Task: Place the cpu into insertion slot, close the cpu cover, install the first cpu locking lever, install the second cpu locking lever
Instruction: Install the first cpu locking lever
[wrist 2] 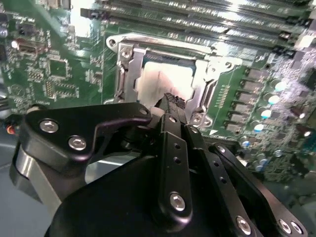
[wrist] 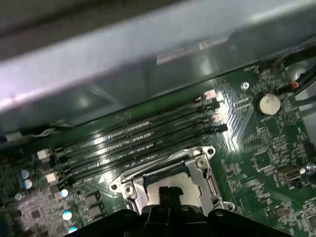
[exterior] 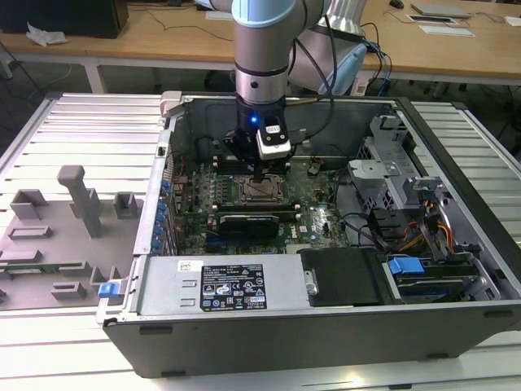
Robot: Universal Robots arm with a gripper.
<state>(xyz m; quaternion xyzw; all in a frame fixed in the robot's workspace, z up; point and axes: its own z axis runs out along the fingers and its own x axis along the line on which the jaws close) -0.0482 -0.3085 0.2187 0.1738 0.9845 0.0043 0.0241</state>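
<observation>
Over the insertion slot (wrist 2: 163,81) hangs the hand (wrist 2: 172,101), fingers together; nearby print is unreadable.

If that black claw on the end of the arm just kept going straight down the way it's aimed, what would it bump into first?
Most likely the small square silver-grey cpu framed by the thin square metal cpu cover. The black gripper points straight at it; how much gap remains is unclear.

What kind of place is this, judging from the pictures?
Probably a robotics lab or test workshop: an open computer case lies on a slatted metal table, a robot arm reaches into it, and wooden desks stand behind.
</observation>
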